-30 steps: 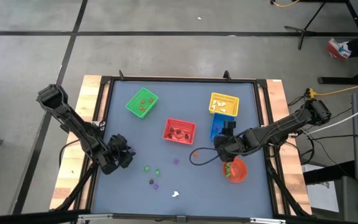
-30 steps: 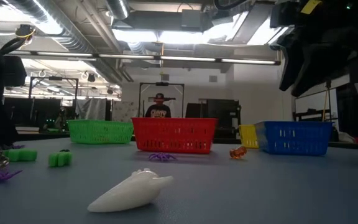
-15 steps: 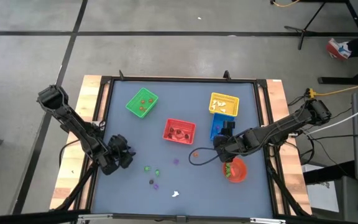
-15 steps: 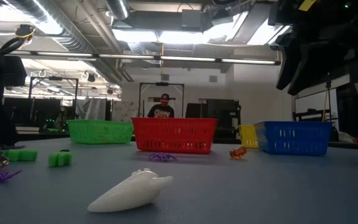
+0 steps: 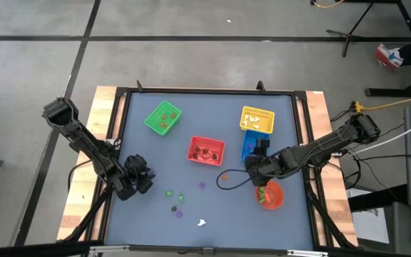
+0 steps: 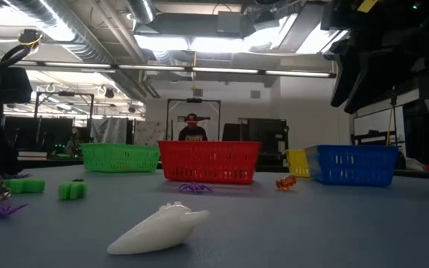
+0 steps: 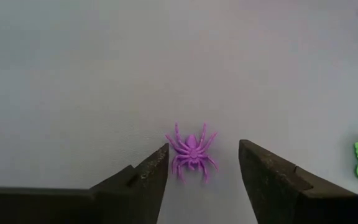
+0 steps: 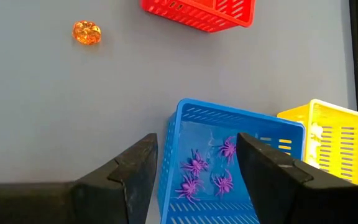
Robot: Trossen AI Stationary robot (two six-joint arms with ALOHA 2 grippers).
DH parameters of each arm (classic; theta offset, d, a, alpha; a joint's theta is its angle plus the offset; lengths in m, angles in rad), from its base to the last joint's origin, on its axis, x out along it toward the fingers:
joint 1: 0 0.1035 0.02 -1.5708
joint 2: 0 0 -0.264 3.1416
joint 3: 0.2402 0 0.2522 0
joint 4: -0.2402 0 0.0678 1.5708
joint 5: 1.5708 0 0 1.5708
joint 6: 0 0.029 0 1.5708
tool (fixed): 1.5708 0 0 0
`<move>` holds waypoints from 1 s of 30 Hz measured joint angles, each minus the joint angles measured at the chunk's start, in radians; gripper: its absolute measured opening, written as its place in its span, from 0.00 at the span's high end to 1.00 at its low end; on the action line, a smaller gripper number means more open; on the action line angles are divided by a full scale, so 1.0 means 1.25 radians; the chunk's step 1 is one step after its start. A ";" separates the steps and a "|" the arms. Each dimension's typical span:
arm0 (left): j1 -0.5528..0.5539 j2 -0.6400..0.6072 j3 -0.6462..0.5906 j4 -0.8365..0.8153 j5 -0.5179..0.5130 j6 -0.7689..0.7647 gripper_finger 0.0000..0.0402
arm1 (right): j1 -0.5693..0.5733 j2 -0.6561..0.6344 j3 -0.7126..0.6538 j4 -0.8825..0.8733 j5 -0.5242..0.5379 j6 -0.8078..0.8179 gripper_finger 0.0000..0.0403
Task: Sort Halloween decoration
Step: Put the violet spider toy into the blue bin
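Spider first: on my left, a purple spider [image 7: 191,152] lies flat on the table [image 5: 212,214] between the parted fingers of my left gripper [image 7: 202,168], neither finger touching it. Just past it I see green trinkets [image 5: 175,195], more purple ones [image 5: 177,210] and a white piece [image 6: 160,229]. Farther right, an orange pumpkin [image 8: 86,32] sits loose beside the red basket [image 8: 199,12]. My right gripper [image 8: 196,168] hangs open above the blue basket [image 8: 232,121], where purple spiders [image 8: 207,171] lie.
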 joint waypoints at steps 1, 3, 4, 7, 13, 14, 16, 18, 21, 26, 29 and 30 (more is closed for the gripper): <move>0.000 0.000 0.000 0.000 0.001 0.000 0.57 | 0.000 0.000 0.000 0.000 0.000 0.000 0.46; 0.000 0.000 0.000 -0.001 0.001 0.000 0.60 | 0.000 0.000 0.000 0.000 0.000 0.000 0.46; 0.000 0.000 0.000 -0.001 0.002 0.000 0.62 | 0.000 0.000 0.000 0.000 0.000 0.000 0.46; 0.000 0.000 0.000 -0.003 0.003 -0.001 0.67 | 0.000 0.000 0.000 0.000 0.000 0.000 0.46; 0.000 0.000 0.000 0.002 0.008 -0.002 0.75 | 0.000 0.000 0.000 0.000 0.000 0.000 0.46; 0.000 0.000 0.000 0.002 0.009 -0.002 0.76 | 0.000 0.000 0.000 0.000 0.000 0.000 0.46; 0.000 0.000 0.000 0.002 0.010 -0.003 0.78 | 0.000 0.000 0.000 0.000 0.000 0.000 0.46; 0.000 0.000 0.000 0.002 0.010 -0.003 0.79 | 0.000 0.000 0.000 0.000 0.000 0.000 0.46; 0.000 0.000 0.000 0.003 0.011 -0.003 0.82 | 0.000 0.000 0.000 0.000 0.000 0.000 0.46; 0.000 0.000 0.000 0.006 0.014 -0.003 0.86 | 0.000 0.000 0.000 0.000 0.000 0.000 0.46; 0.000 0.000 0.000 0.005 0.014 -0.003 0.89 | 0.000 0.000 0.000 0.000 0.000 0.000 0.46; 0.000 0.000 0.000 0.005 0.014 -0.003 0.90 | 0.000 0.000 0.000 0.000 0.000 0.000 0.46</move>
